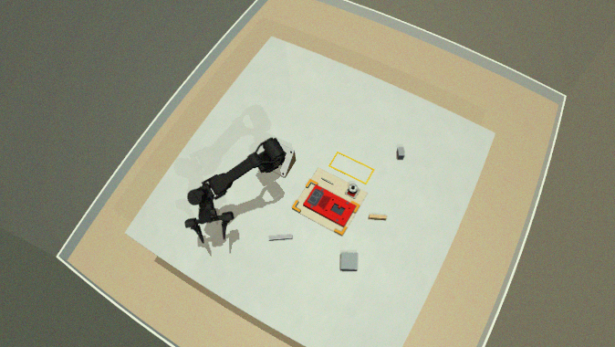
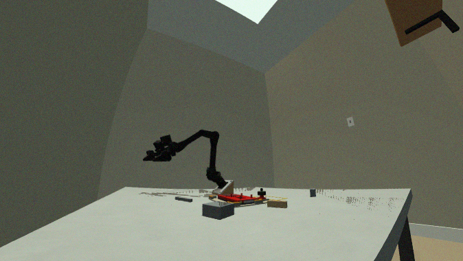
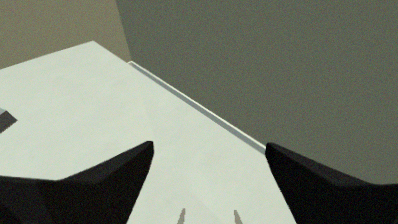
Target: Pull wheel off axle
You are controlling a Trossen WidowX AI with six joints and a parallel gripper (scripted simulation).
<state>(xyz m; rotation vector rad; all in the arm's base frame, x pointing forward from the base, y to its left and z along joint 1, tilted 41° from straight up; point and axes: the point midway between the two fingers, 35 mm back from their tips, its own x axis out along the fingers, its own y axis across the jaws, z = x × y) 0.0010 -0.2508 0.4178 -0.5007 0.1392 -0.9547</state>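
Observation:
The dark wheel sits on its upright axle at the far corner of the tan board that carries a red plate. It also shows in the exterior view. The yellow-outlined marked area lies on the table just beyond the board. My gripper is open and empty, held high above the table, far to the left of the wheel. It also shows in the exterior view. In the wrist view the two black fingers stand wide apart over the table edge, and the wheel is out of that view.
A grey block lies near the board's front. A flat grey bar lies to the left, a tan bar to the right, and a small grey cube farther back. The arm's base stands left of the marked area.

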